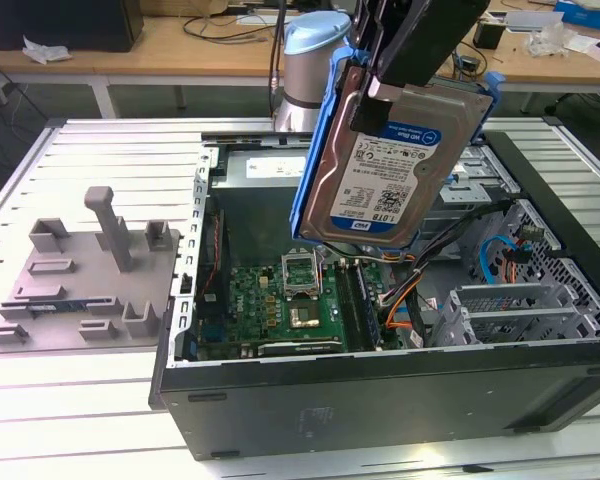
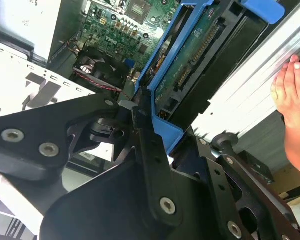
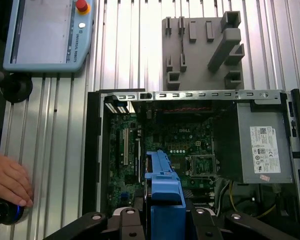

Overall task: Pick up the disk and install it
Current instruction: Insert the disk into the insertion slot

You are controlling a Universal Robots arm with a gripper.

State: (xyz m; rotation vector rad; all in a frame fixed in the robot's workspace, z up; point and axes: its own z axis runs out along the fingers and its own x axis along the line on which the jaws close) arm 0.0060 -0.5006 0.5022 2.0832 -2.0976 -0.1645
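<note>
The disk (image 1: 395, 150) hangs tilted, label side out, above the open computer case (image 1: 380, 400). It is a silver drive with a white-and-blue label in a blue carrier frame. My gripper (image 1: 378, 95) holds its upper end, with black fingers on both sides. In the second wrist view the disk's blue carrier shows edge-on between the black fingers (image 2: 150, 150). In the first wrist view the blue carrier edge (image 3: 162, 192) sticks out from my gripper (image 3: 162, 222) over the motherboard (image 3: 175, 145).
A grey power supply (image 3: 260, 145) fills one corner of the case. Drive cages (image 1: 520, 310) and cables sit at the exterior view's right. A grey fixture plate (image 1: 80, 280) lies beside the case. A teach pendant (image 3: 47, 32) and a person's hand (image 3: 7, 180) rest on the slatted table.
</note>
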